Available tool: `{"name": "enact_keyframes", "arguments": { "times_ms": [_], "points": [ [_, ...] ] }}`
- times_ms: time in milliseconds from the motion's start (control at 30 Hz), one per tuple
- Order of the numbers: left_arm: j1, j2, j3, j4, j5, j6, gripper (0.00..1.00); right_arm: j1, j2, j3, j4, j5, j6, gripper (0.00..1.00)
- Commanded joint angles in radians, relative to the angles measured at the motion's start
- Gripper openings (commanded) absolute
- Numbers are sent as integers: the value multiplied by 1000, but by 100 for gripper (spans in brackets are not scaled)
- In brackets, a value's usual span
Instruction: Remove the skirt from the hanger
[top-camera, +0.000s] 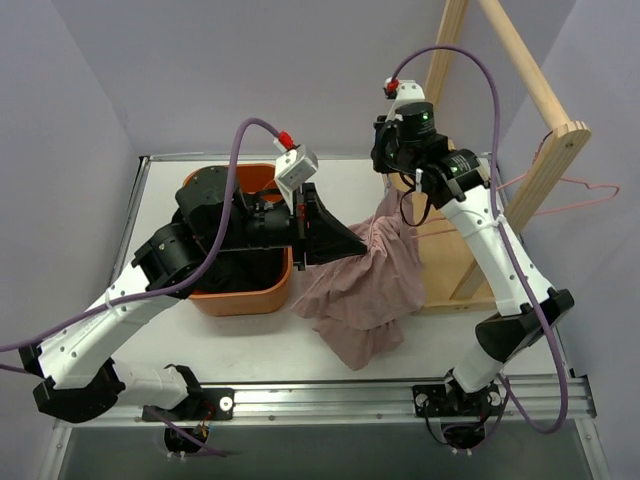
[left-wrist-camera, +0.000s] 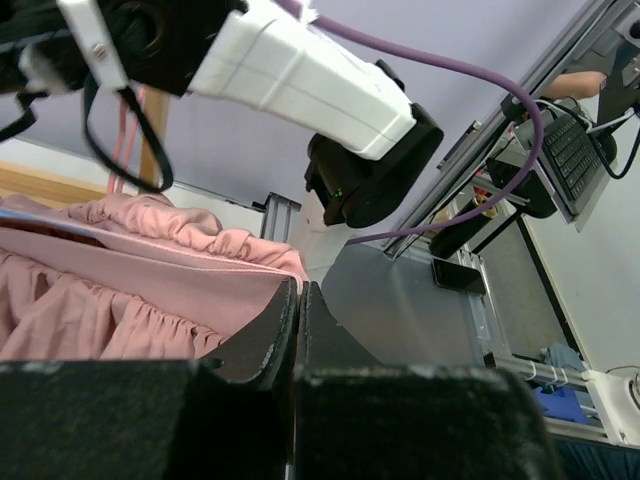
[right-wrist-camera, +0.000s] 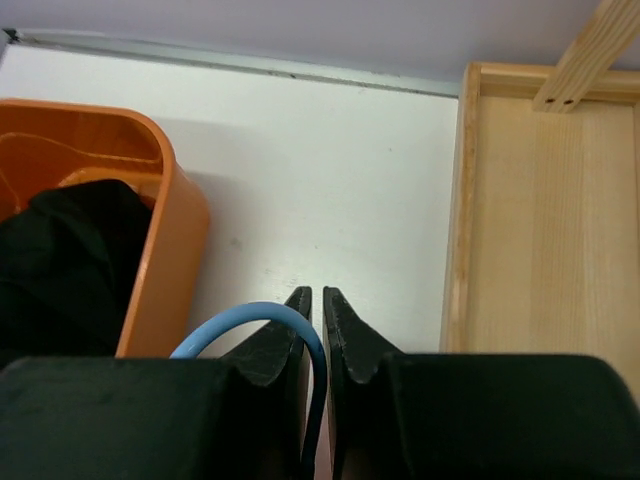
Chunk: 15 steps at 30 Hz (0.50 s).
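The pink skirt (top-camera: 365, 285) hangs from mid-air down onto the white table. Its gathered waistband shows in the left wrist view (left-wrist-camera: 140, 285). My left gripper (top-camera: 340, 243) is at the skirt's upper left edge; its jaws (left-wrist-camera: 298, 292) are shut with the fabric lying against the left finger. My right gripper (top-camera: 403, 192) is above the skirt's top, pointing more sideways than down. In the right wrist view it (right-wrist-camera: 317, 298) is shut on the blue hanger hook (right-wrist-camera: 262, 314), which curves out over the left finger. The rest of the hanger is hidden under the skirt.
An orange bin (top-camera: 245, 297) holding black cloth (right-wrist-camera: 70, 250) stands left of the skirt, under my left arm. A wooden rack (top-camera: 540, 160) with a flat base (right-wrist-camera: 540, 220) stands at the right, and a pink wire hanger (top-camera: 578, 190) hangs on it.
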Motion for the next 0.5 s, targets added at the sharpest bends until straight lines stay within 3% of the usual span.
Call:
{"name": "enact_keyframes", "arguments": {
  "times_ms": [0, 133, 200, 467],
  "points": [
    [-64, -28, 115, 44, 148, -18, 2, 17, 26, -41, 94, 183, -69, 0],
    [-66, -26, 121, -112, 57, 72, 2, 8, 13, -6, 64, 195, -44, 0],
    [-66, -69, 52, -160, 15, 86, 2, 2, 13, 64, 39, 203, -36, 0],
    [-75, -244, -346, -65, -2, -1, 2, -44, 72, 350, -100, 181, -21, 0]
  ]
}}
